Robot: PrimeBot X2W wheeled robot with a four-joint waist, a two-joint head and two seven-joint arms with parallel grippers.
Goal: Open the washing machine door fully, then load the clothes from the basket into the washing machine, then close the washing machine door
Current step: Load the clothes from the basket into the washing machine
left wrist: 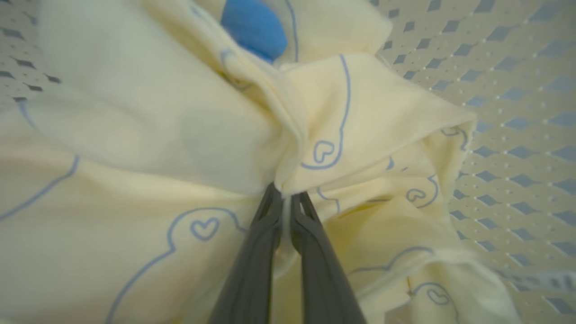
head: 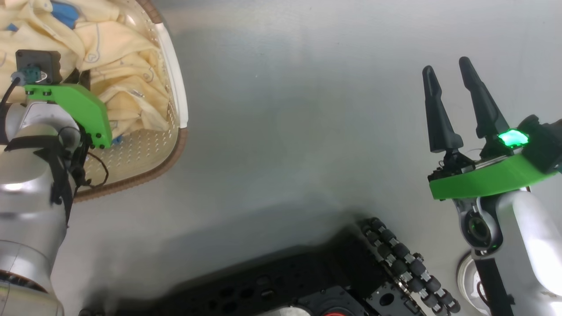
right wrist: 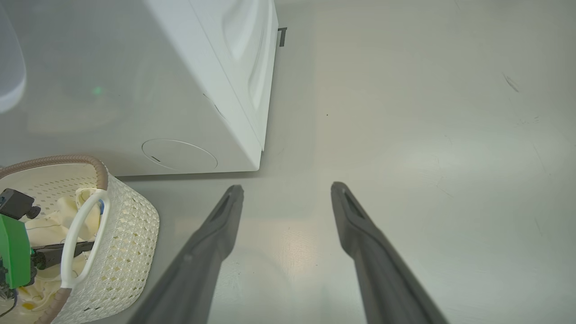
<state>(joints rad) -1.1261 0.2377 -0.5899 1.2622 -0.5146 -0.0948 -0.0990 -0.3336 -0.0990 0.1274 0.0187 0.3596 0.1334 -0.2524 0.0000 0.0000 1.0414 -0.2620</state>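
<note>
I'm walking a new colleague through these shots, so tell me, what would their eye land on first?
Across the left wrist view spread soft pale yellow fabric clothes with blue heart line drawings, a fold pinched by the left gripper, its dark fingers closed. They lie in the cream perforated plastic basket at the head view's upper left. At the right, the right gripper hangs open above the grey floor.

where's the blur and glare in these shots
Left wrist view: the clothes are soft and out of focus up close. Head view: the green light on the right gripper is blown out. Right wrist view: sharp, with a pale sheen on the floor.
</note>
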